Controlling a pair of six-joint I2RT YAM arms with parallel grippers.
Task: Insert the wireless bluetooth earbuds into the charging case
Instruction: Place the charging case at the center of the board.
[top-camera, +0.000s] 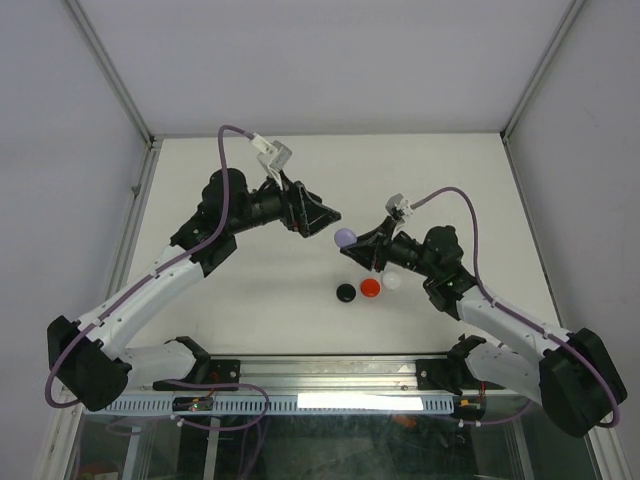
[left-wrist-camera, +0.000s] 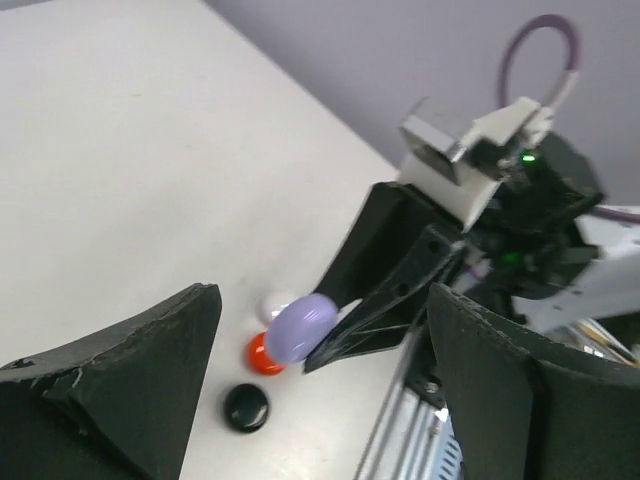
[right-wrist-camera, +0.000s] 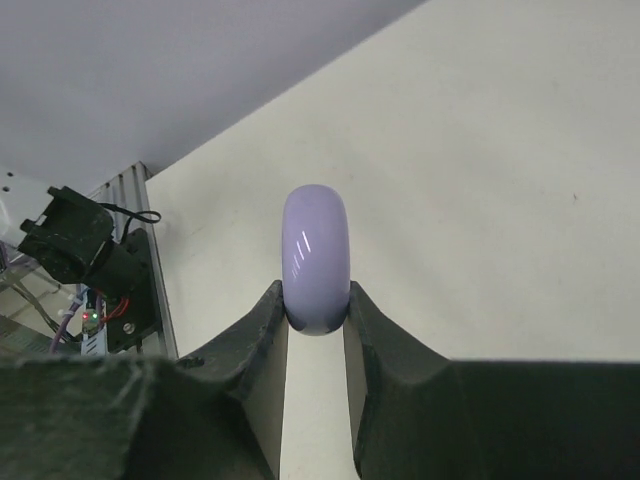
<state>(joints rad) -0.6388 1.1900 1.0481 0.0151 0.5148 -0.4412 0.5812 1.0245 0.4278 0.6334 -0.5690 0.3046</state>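
Top external view showed the lavender charging case (top-camera: 344, 238) pinched at the tip of the right jaws, near the middle of the bench (top-camera: 450, 180) and between the two arms. The left jaws stood wide just left of it, not touching it. Nearer, a black case (top-camera: 346, 292), a red case (top-camera: 370, 288) and a white case (top-camera: 391, 281) lay in a row on the bench beside the right arm.

Left wrist view had the left fingers (left-wrist-camera: 120, 380) spread far apart with nothing between them. The lavender charging case (left-wrist-camera: 300, 327) sat ahead of the gap, clamped by the right jaws, in front of the red case.

Right wrist view showed the lavender charging case (right-wrist-camera: 316, 260) standing on edge. Its lower rim was squeezed between the narrow right fingertips (right-wrist-camera: 262, 340), and most of it stuck out beyond them.
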